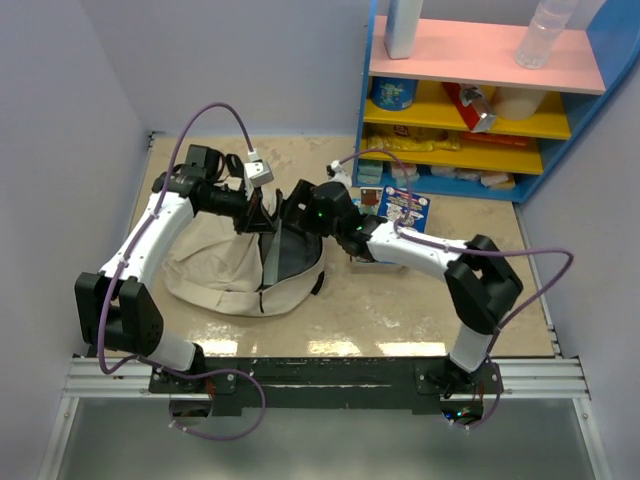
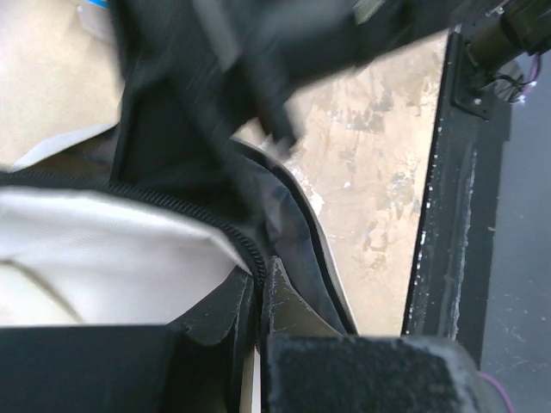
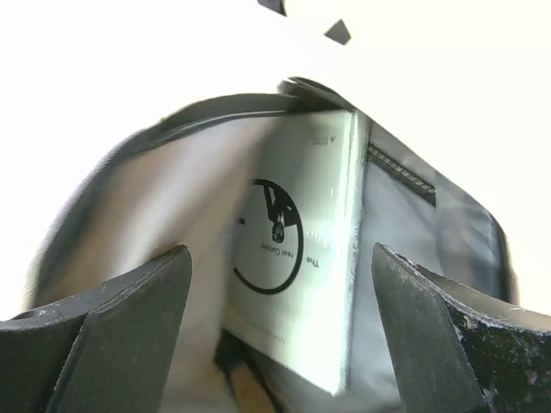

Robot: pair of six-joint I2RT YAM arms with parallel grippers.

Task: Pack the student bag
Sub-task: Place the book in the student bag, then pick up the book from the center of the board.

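The student bag (image 1: pixel 225 265), beige with black zipper trim, lies on the table left of centre, its grey-lined mouth facing right. My left gripper (image 1: pixel 262 213) is shut on the bag's zippered rim (image 2: pixel 245 245) and holds the mouth up; in the left wrist view the gripper (image 2: pixel 258 280) pinches the trim. My right gripper (image 1: pixel 300 207) is at the mouth, and in the right wrist view it (image 3: pixel 280 288) is open and empty. A white book (image 3: pixel 297 249) with a black circle on its cover stands inside the bag against the grey lining (image 3: pixel 430 232), beyond the fingers (image 3: pixel 129 310).
A colourful book (image 1: pixel 405 207) is on the table right of the bag, just beyond the right arm. A blue shelf unit (image 1: pixel 480 100) with bottles and packets stands at the back right. Walls close in the left and back sides. The black front rail (image 1: pixel 320 372) runs along the near edge.
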